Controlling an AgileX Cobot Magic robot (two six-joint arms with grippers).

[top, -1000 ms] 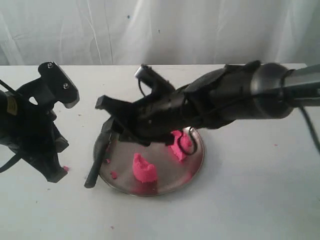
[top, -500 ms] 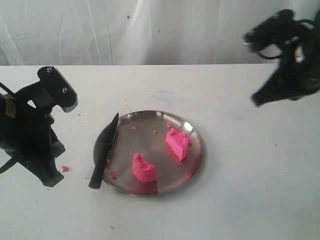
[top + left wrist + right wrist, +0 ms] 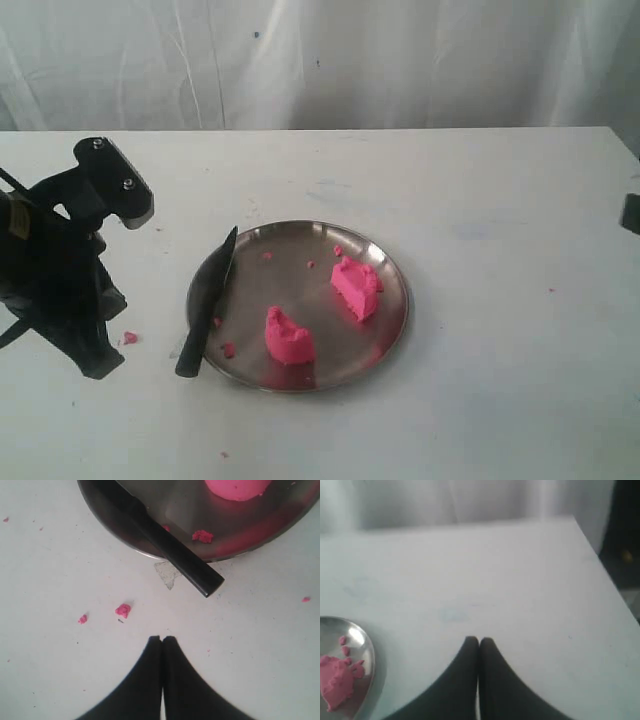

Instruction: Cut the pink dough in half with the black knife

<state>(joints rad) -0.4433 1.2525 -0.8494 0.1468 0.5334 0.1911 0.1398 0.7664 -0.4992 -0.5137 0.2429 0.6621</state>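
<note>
I judge the pink dough (image 3: 289, 337) already cut: two chunks lie apart on the plate (image 3: 300, 386), one near, one right. The black knife (image 3: 207, 303) lies tilted over the plate's left rim, its handle end down on the bench (image 3: 480, 400). My left fingers (image 3: 150, 660), pressed together and empty, sit near that handle. A careless swing could knock it or skid the plate. My right fingers (image 3: 467, 655), also closed on nothing, hang by the bench's right edge. The free room is far and right.

On the plate (image 3: 290, 260), one dough chunk (image 3: 288, 337) front, another chunk (image 3: 357, 286) right; knife (image 3: 208, 300) across its left rim.
</note>
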